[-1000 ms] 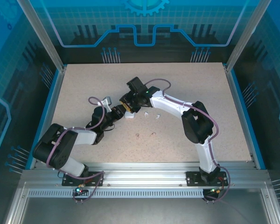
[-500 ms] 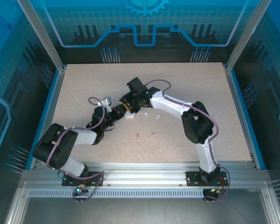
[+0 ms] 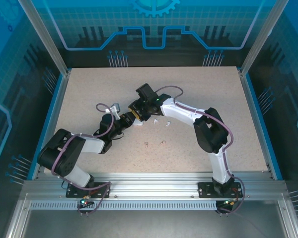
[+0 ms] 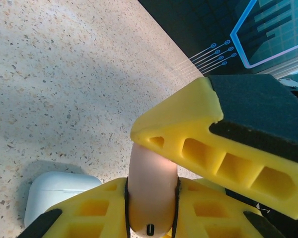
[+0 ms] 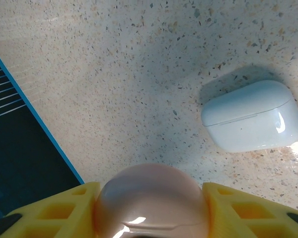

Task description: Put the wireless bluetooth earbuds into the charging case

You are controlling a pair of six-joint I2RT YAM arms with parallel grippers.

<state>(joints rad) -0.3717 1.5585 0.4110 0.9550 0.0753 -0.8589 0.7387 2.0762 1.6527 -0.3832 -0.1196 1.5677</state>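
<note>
Since the earlier frame, the left arm's elbow has been shifted slightly forward and to the right, and the right wrist slightly to the right; the earbuds on the surface (image 3: 198,89) are unmoved.

Top view: the left end effector (image 3: 125,120) and the right end effector (image 3: 135,115) are brought together near the middle of the surface. A white case (image 3: 138,124) lies just beside them. Two white earbuds (image 3: 154,121) (image 3: 166,123) lie on the surface just to the right of the white case. Two thin pink earbuds (image 3: 147,145) (image 3: 162,143) lie nearer the arm bases, apart from both cases.

Left wrist view: the left end effector (image 4: 151,208) is clamped on the wide sides of a pink case (image 4: 151,183), whose port faces the camera. A yellow finger (image 4: 213,144) of the right arm is laid against the case from above. The white case (image 4: 54,196) is seen at lower left, closed, resting on the surface.

Right wrist view: the right end effector (image 5: 151,210) is letting go of the narrow sides of the pink case (image 5: 151,196), which is held off the surface. The white case (image 5: 252,116) lies closed on the surface beyond it, untouched.
</note>
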